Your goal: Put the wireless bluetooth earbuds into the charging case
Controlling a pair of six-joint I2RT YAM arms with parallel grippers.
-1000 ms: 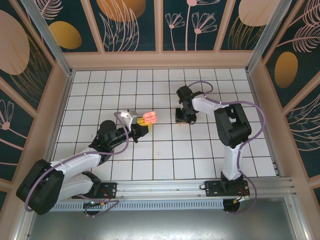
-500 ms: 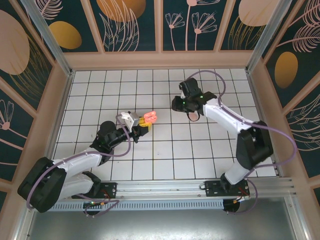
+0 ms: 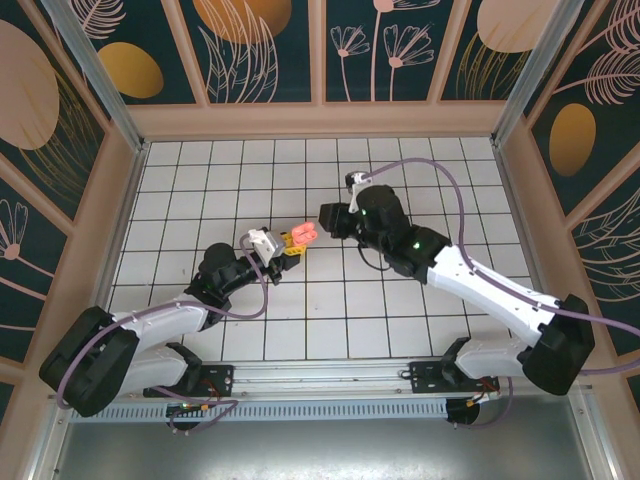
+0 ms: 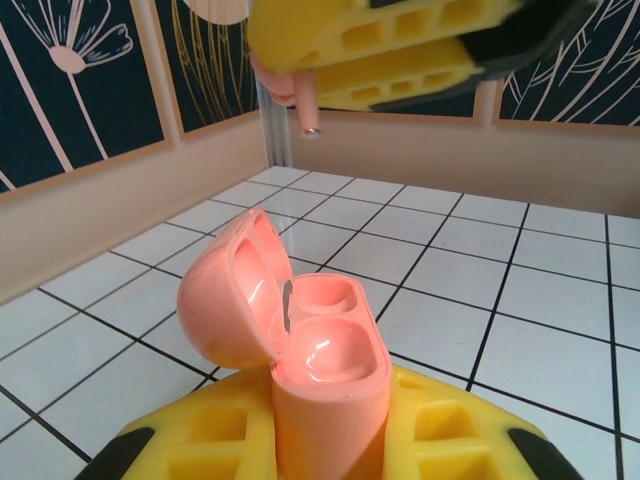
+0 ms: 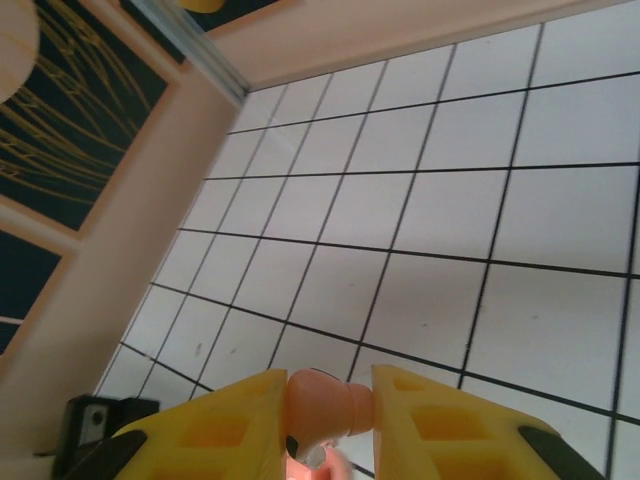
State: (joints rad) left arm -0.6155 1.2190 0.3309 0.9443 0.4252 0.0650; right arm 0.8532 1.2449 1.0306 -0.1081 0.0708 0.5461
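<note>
the left gripper (image 4: 330, 445) clamps the charging case (image 4: 320, 350) lid-open so the right gripper (image 5: 328, 395), pinching an earbud (image 4: 306, 95), can drop it in

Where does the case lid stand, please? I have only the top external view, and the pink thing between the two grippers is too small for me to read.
Observer: In the left wrist view the charging case stands upright between the fingers of the left gripper, and its lid is swung open.
Operator: Thank you. Are its sockets free?
Observer: Both sockets look empty from that camera.
Operator: And what about the other arm?
Observer: The right wrist view shows the right gripper shut on one earbud.
</note>
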